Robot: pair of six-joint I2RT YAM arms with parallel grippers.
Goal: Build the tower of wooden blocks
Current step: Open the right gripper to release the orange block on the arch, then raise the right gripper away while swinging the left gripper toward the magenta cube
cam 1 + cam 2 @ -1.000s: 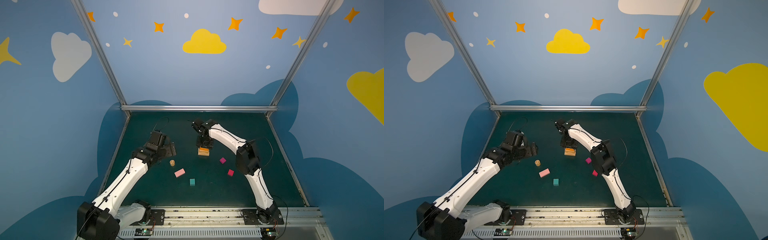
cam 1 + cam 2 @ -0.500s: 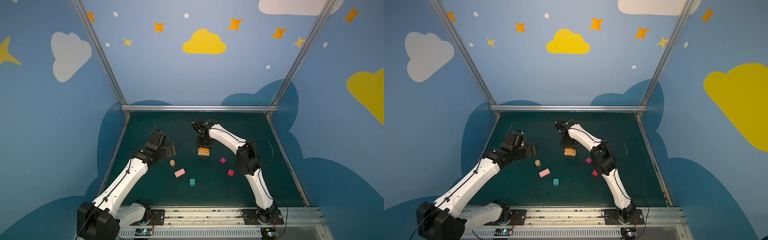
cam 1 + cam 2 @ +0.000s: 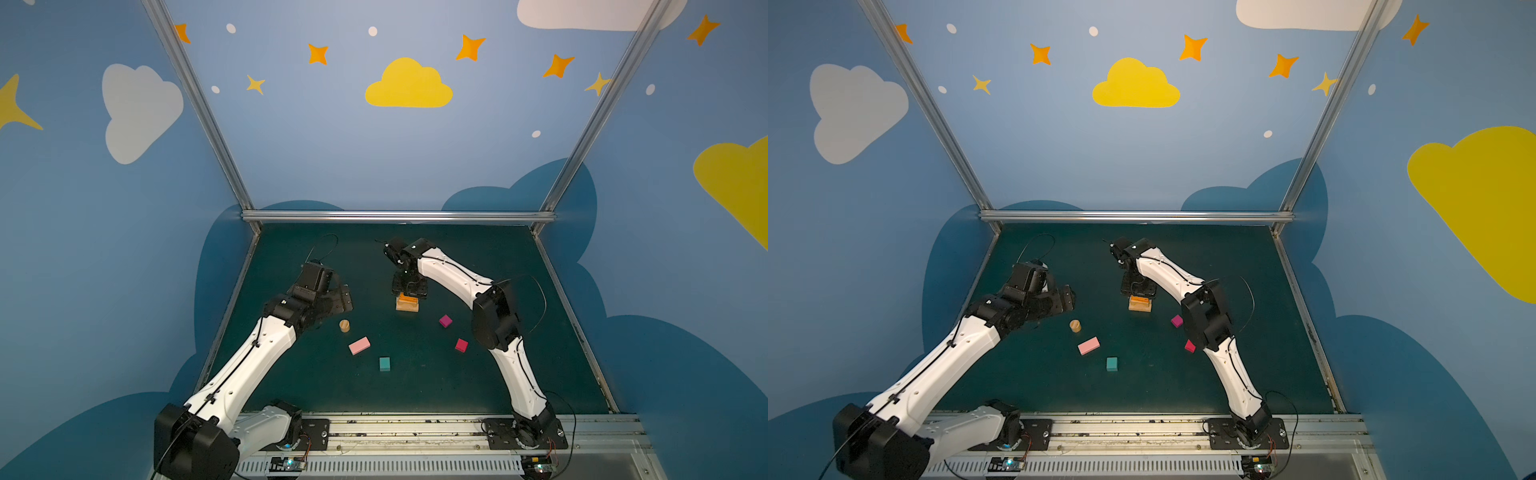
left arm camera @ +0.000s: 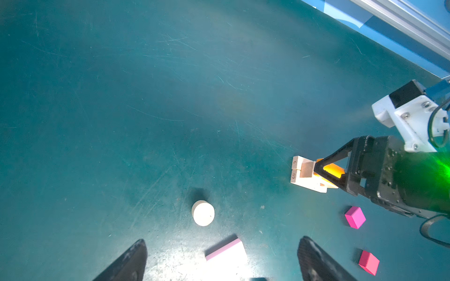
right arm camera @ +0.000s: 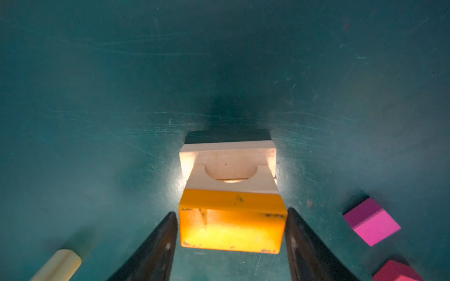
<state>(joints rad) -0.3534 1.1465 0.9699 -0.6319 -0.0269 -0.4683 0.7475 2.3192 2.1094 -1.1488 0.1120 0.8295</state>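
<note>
R gripper (image 5: 230, 212) straddles orange block (image 3: 407, 298) atop tan stack (image 3: 406, 308), mid-table, fingers (image 5: 155, 243) just clear of it; we'd rise straight up, no twist. L gripper (image 4: 222, 243), at stack's 9 o'clock, gapes empty.

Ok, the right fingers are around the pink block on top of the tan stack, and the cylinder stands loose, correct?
No: the right fingers flank the orange block, not the pink block, which lies loose near the cylinder; the right wrist view shows it. The rest holds: the orange block tops the tan stack, and the cylinder stands loose.
</note>
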